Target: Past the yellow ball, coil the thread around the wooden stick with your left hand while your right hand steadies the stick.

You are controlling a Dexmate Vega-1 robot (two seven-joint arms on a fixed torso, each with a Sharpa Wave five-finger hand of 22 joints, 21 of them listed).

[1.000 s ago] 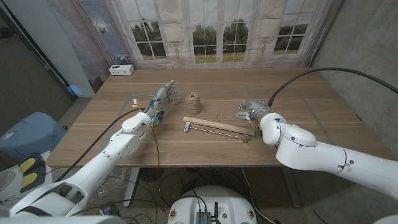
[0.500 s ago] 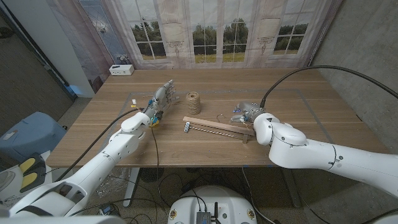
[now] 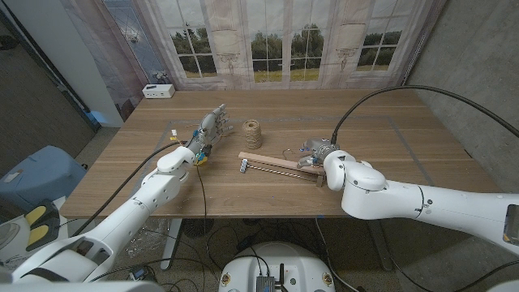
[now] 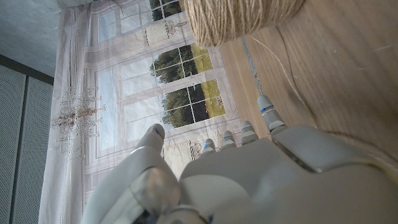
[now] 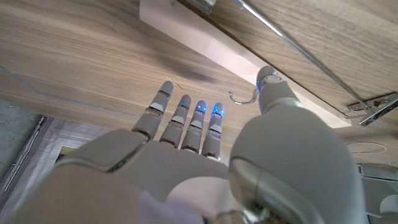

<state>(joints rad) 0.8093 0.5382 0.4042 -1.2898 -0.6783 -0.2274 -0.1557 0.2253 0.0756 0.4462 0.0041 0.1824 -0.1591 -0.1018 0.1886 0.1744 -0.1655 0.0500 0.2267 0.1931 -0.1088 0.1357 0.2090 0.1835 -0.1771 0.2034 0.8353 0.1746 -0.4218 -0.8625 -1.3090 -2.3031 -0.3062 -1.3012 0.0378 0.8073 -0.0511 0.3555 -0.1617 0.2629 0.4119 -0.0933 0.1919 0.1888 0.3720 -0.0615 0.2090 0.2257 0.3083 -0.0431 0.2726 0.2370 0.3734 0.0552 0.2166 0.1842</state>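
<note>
A wooden stick (image 3: 284,165) with a metal rod and clips lies flat at the table's middle; it also appears in the right wrist view as the stick (image 5: 214,50) with a small metal hook (image 5: 241,99) beside it. Behind it stands a spool of tan thread (image 3: 253,134), seen close in the left wrist view as the spool (image 4: 239,15) with a loose strand (image 4: 280,65) trailing over the wood. My left hand (image 3: 208,131) hovers just left of the spool, fingers spread, holding nothing. My right hand (image 3: 313,152) is at the stick's right end, fingers (image 5: 186,118) extended over the table, gripping nothing.
A white box (image 3: 158,91) sits at the table's (image 3: 405,154) far left corner. Thin marked lines frame the work area. A curtain with printed windows hangs behind the far edge. My left arm's black cable runs along the table's left front.
My right arm has swung left, bringing its hand in closer over the stick's right end. My left hand has stayed beside the spool, its fingers spread as before.
</note>
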